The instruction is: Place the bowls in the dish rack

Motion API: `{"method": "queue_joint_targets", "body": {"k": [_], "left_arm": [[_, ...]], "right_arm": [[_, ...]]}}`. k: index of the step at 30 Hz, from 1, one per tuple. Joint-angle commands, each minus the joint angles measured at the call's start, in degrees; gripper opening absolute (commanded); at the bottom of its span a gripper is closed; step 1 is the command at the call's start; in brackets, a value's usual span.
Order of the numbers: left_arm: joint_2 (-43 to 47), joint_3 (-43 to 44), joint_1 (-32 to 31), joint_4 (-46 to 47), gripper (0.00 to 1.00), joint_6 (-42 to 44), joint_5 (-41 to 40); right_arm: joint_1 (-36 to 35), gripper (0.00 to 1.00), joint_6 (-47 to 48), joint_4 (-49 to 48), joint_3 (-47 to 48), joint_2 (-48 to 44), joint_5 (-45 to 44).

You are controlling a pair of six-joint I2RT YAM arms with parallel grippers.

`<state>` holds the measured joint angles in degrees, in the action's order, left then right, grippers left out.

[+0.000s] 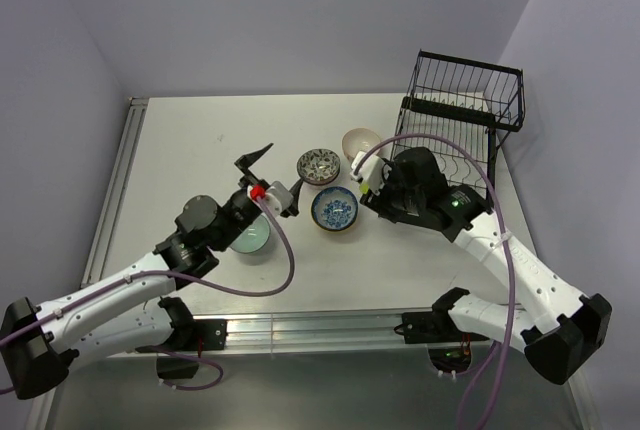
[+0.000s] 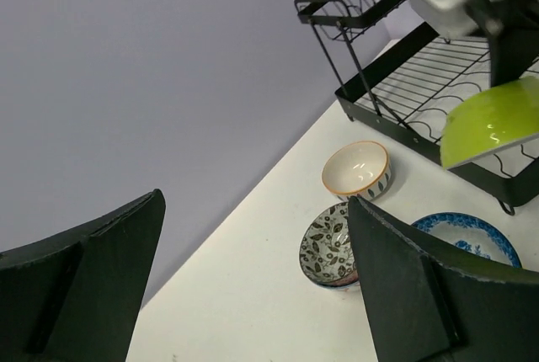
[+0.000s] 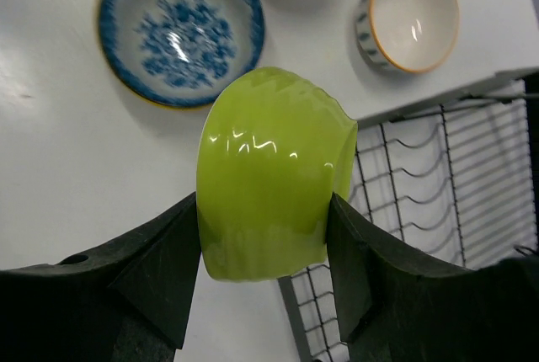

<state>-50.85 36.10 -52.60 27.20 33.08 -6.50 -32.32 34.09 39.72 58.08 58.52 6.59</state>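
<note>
We see our right gripper [image 3: 263,206] clamping a lime-green bowl [image 3: 269,151] at the dish rack [image 3: 455,168] edge; our left gripper [image 2: 253,210] gapes wide.

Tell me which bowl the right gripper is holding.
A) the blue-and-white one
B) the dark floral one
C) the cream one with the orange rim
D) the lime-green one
D: the right wrist view shows the lime-green bowl clamped in the right gripper, while the blue-and-white bowl, the floral bowl and the cream bowl lie on the table.
</note>
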Motion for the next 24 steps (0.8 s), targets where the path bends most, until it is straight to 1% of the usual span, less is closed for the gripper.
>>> {"method": "queue_joint_targets", "body": {"k": [1, 5, 10, 14, 19, 24], "left_arm": [[-1.53, 4.33, 0.22, -2.32, 0.95, -4.77, -5.80], [-3.46, 7.84, 1.27, -5.48, 0.97, -8.63, -8.61], [-4.34, 10.13, 3.81, -8.30, 0.99, -12.77, -10.46], [-4.87, 11.19, 5.84, -9.80, 0.99, -15.50, -11.43], [-5.22, 11.71, 7.86, -10.68, 1.00, -16.82, -11.25], [-6.36, 12.51, 9.00, -11.20, 0.99, -18.22, -13.01]], "right_arm": [[0.24, 0.00, 5.54, -6.76, -2.87, -1.74, -10.78], [1.02, 0.00, 9.59, -12.20, -7.10, -1.83, -15.63], [5.06, 0.00, 16.35, -18.36, -12.46, -2.45, -17.31], [11.47, 0.00, 20.40, -23.53, -15.01, -2.36, -15.47], [16.92, 0.00, 28.57, -29.87, -20.81, -3.41, -11.08], [23.78, 0.00, 36.57, -38.48, -25.73, -1.49, -7.91]]}}
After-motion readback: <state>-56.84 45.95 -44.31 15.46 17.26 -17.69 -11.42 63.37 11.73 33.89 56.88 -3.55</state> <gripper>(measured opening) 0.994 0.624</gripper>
